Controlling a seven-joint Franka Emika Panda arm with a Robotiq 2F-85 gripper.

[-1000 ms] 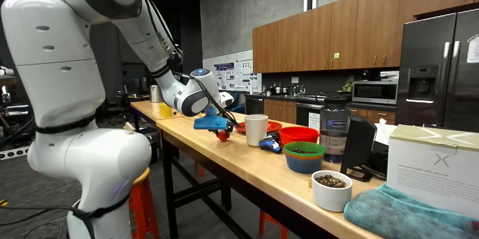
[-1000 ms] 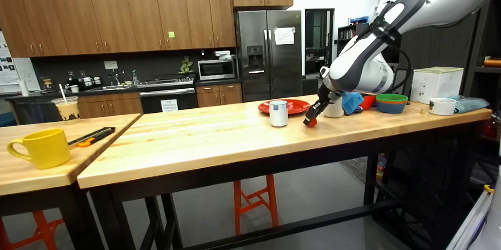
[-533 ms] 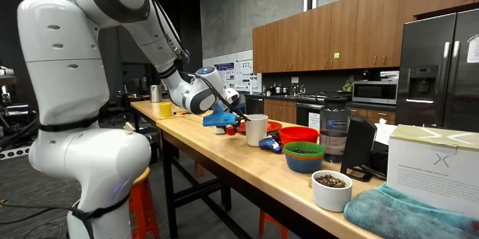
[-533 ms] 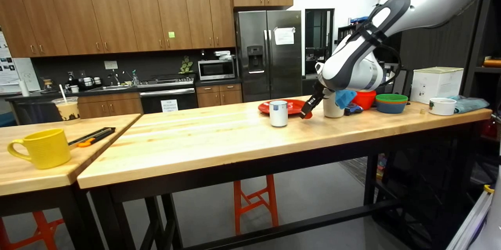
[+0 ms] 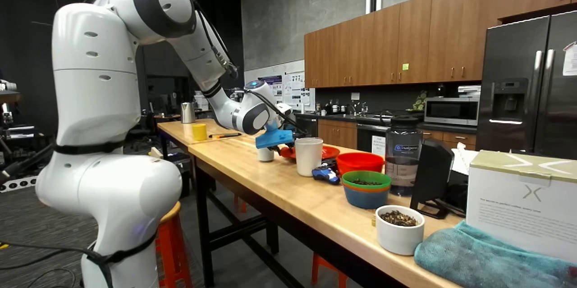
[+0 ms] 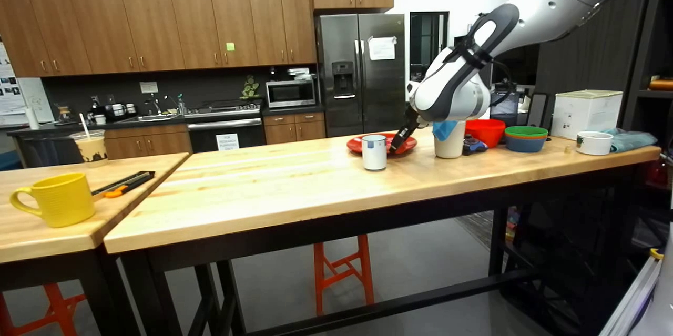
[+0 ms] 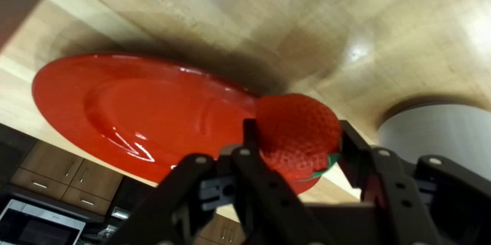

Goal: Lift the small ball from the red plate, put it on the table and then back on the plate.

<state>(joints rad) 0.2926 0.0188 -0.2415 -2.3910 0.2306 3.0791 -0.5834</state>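
Observation:
The small ball (image 7: 297,134) is red and dimpled, like a strawberry, with a green patch at its side. My gripper (image 7: 295,124) is shut on it, one finger on each side. In an exterior view the ball (image 5: 285,152) shows under the gripper (image 5: 288,147). In an exterior view the gripper (image 6: 398,145) is in front of the red plate (image 6: 363,142), and the ball is hard to tell from the plate. The red plate (image 7: 153,110) lies flat on the table (image 6: 252,183). In the wrist view the ball overlaps the plate's edge; I cannot tell whether they touch.
A white cup (image 5: 309,157) stands close to the gripper and plate. A white mug with a blue rim (image 6: 374,154) stands in front of the plate. A dark blue controller (image 5: 327,174), a red bowl (image 5: 359,162), stacked bowls (image 5: 366,191) and a water bottle (image 5: 402,157) stand beyond.
My gripper has carried the ball from low over the table towards the plate, to its near edge. The plate, cup and mug have not moved.

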